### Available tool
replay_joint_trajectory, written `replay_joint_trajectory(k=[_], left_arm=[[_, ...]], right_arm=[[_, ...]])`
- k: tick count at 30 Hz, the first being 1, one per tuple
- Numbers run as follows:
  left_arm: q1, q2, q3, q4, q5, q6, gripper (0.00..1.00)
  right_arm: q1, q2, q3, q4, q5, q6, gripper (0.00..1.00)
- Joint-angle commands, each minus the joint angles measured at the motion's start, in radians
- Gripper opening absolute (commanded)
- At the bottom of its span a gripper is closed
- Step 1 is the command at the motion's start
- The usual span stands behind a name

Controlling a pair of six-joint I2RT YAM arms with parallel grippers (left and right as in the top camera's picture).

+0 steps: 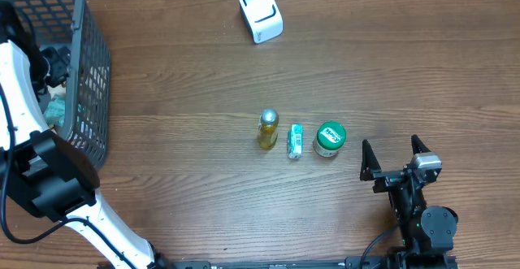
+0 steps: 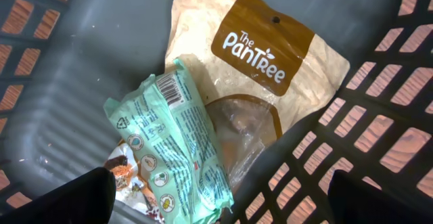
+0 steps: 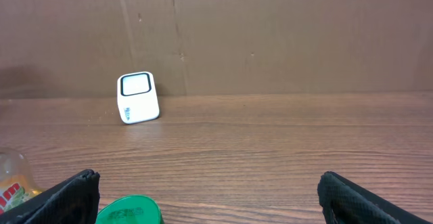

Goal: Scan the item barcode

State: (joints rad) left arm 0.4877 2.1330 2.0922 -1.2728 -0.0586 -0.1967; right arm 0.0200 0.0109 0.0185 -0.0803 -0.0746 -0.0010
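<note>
1. Layout, overhead view. The scanner [image 1: 261, 13], a white unit, stands at 12 o'clock on the wooden desk [image 1: 406, 66]. A dark mesh basket [image 1: 85, 74] occupies the 10 o'clock corner. Three items lie in a row just past the centre toward 5 o'clock. From 9 o'clock to 3 o'clock they are a yellow bottle [image 1: 267, 129], a small green-and-white packet [image 1: 295, 141] and a green-lidded tub [image 1: 330, 138]. The three are close together. Whether they touch cannot be determined.

2. Left arm. The white left arm [image 1: 20, 90] reaches over the basket rim from 7 o'clock. In the left wrist view the left claw [image 2: 220, 183] points down into the basket. Its fingers [image 2: 67, 197] are spread wide at the lower corners of the view and grip nothing.

3. Basket contents, left wrist view. A mint-green packet [image 2: 172, 156] lies on the basket floor between the spread fingers. Its printed barcode [image 2: 171, 88] faces up at the packet's 12 o'clock end. The packet rests partly on a cream-and-brown pouch [image 2: 264, 68] marked "The PanTree", which extends toward 1 o'clock. The corner of a third packet [image 2: 125, 173] shows beneath the mint-green packet at 8 o'clock.

4. Right arm. The right claw [image 1: 396, 157] is at 4 o'clock, raised well above the desk, just beside the tub on its 3 o'clock side and not touching it. Its fingers are fully apart and empty. In the right wrist view the scanner stands well apart at 9 o'clock, window facing the camera. The tub lid and the bottle show at 7 and 8 o'clock.
</note>
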Motion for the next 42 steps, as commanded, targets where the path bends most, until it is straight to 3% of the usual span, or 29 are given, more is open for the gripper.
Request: replay_joint_trajectory(k=[1,9,16,32,42], left_arm=[[0.022,-0.006,0.004,-0.01,0.024,-0.037,0.99],[0.063,0.0,-0.102,0.028,0.024,-0.055,1.0],[0.103,0.0,-0.212,0.105,0.026,-0.149,0.99],[0.116,0.006,-0.284,0.19,0.025,-0.095,1.0],[0.116,0.007,-0.437,0.331,-0.008,-0.087,1.0]], right_arm=[[-0.005,-0.008,-0.011,0.003,0.002,-0.004,1.0],[-0.005,-0.008,-0.011,0.003,0.002,-0.004,1.0],[-0.005,-0.008,-0.011,0.003,0.002,-0.004,1.0],[-0.005,-0.008,-0.011,0.003,0.002,-0.004,1.0],[-0.005,-0.008,-0.011,0.003,0.002,-0.004,1.0]])
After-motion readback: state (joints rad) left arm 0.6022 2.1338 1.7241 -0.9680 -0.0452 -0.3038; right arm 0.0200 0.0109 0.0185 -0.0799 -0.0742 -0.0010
